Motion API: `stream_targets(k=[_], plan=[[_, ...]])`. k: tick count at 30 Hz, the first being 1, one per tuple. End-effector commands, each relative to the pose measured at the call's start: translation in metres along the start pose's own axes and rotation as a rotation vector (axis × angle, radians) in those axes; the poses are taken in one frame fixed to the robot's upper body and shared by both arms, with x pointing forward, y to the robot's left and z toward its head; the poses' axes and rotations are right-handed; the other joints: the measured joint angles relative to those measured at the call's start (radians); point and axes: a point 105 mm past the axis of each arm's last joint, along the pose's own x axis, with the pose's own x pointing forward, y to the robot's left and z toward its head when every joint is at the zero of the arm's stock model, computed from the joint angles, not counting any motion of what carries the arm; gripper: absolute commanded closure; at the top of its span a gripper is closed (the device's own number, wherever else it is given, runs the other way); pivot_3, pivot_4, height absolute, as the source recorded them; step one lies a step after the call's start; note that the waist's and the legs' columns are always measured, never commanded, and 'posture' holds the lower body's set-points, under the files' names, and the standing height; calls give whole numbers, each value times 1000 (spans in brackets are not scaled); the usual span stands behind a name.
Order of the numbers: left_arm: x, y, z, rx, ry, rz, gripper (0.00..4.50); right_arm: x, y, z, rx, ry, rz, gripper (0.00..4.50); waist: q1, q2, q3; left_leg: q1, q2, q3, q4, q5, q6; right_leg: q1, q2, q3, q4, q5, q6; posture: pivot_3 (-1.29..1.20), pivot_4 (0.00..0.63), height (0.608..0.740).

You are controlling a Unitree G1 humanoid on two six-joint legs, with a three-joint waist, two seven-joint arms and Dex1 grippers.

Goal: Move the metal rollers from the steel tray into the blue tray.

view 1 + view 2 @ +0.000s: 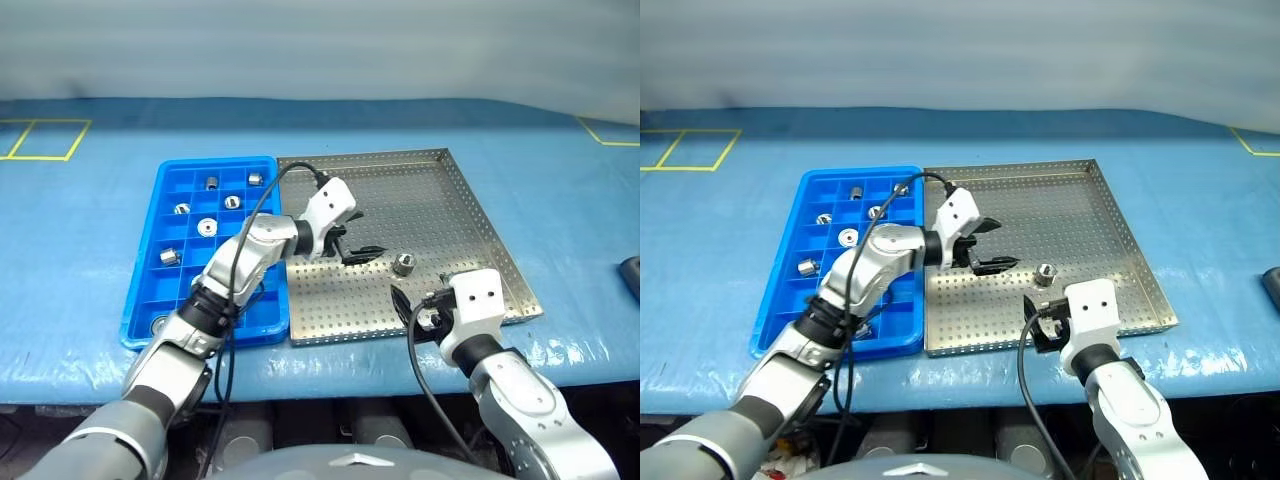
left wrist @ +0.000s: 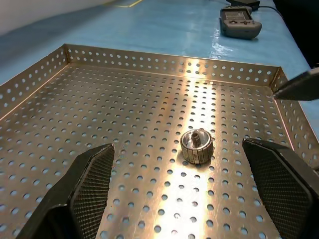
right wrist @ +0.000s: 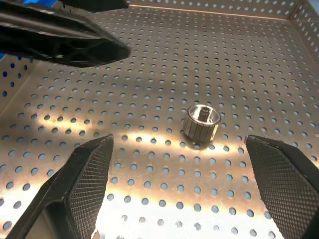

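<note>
One roller point(image 1: 403, 264) left on the steel tray point(image 1: 470, 210), standing on end, hole up; others in the blue tray point(image 1: 168, 200). Left gripper point(image 1: 352, 240) just beside it, right gripper point(image 1: 415, 308) near, both gaping, empty.

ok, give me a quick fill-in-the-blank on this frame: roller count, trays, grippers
1. The steel tray holds exactly ____ metal roller.
2. The other rollers sit in compartments of the ____ tray.
3. The left gripper hangs over the steel tray with its fingers ____.
4. The right gripper holds ____.

Missing words: one; blue; open; nothing
</note>
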Motion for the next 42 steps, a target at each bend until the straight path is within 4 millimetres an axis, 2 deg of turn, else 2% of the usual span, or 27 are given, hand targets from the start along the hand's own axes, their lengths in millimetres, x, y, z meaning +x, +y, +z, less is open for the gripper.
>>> stream_targets(k=[1, 9, 14, 22, 30, 33, 39, 40, 42], plan=[[18, -2, 9, 35, -15, -8, 0, -9, 6, 11, 1, -76, 1, 35, -10, 0, 0, 0, 0, 0, 0, 0, 0, 0, 0, 1, 0, 0, 0, -131, 150, 740], [58, -7, 8, 12, 5, 12, 0, -21, 15, 2, 11, -76, 17, 35, -35, -1, 0, 0, -1, 3, 2, 0, 2, 0, 0, 4, 0, 1, 2, -193, 150, 740], [75, -9, 0, 18, 40, 32, 0, -26, 17, -1, 13, -70, 14, 35, -52, -1, 0, 0, -1, 4, 2, -1, 3, -1, 0, 6, -1, 1, 2, -217, 150, 740], [87, -18, -24, 51, 120, 27, 0, -27, 20, -1, 23, -70, 6, 35, -65, -1, 0, 1, -1, 5, 1, -1, 3, -1, 0, 7, 0, 2, 3, -230, 150, 740], [91, -36, -34, -13, 100, -54, 0, -25, 21, 2, 26, -71, 6, 35, -66, -1, 0, 1, -2, 6, 1, -2, 4, -1, -1, 9, -1, 2, 4, -230, 150, 740], [90, -37, -38, -35, 98, -58, 646, -25, 22, 2, 27, -70, 7, 0, -66, -1, 0, 1, -2, 6, 2, -2, 4, -1, -1, 9, 0, 2, 4, -229, 150, 740], [86, -37, -46, -51, 112, -62, 2661, -23, 23, 4, 27, -67, 19, 0, -66, -2, 0, 2, -2, 7, 2, -1, 5, -1, -1, 10, 0, 3, 5, -211, 150, 740], [85, -37, -46, -51, 110, -63, 2836, -22, 23, 4, 26, -67, 24, 0, -66, -2, -1, 2, -2, 7, 2, -1, 5, -1, -1, 10, 0, 3, 5, -211, 150, 740], [83, -35, -43, -48, 92, -59, 2835, -21, 25, 6, 21, -71, 35, 0, -65, -2, -1, 2, -2, 7, 2, -1, 5, 0, -1, 11, 0, 3, 5, -199, 150, 740]])
